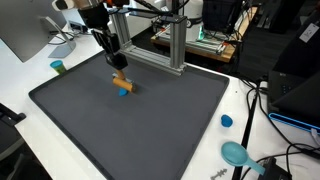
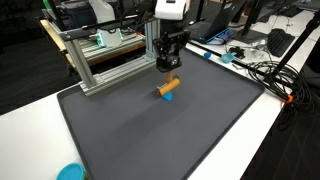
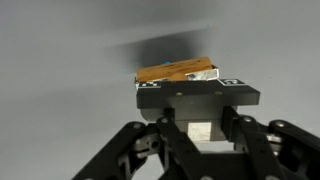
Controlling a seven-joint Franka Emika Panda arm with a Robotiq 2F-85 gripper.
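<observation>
My gripper (image 1: pixel 116 66) (image 2: pixel 168 72) hangs over the far middle of a dark grey mat (image 1: pixel 150 130) (image 2: pixel 170 140). Its jaws are shut on a tan wooden roller (image 1: pixel 121 79) (image 2: pixel 168 86) that slants just below the fingertips. A small blue piece (image 1: pixel 124 92) (image 2: pixel 172 98) lies on the mat right under the roller's lower end; I cannot tell whether they touch. In the wrist view the wooden roller (image 3: pixel 176 71) pokes out past the black fingertips of the gripper (image 3: pixel 197 96), tilted over the grey mat.
An aluminium frame (image 1: pixel 160 40) (image 2: pixel 105 55) stands at the mat's far edge behind the gripper. A blue cap (image 1: pixel 227 121), a teal scoop (image 1: pixel 237 153) and a teal cup (image 1: pixel 58 67) lie on the white table. Cables (image 2: pixel 262 72) run along one side.
</observation>
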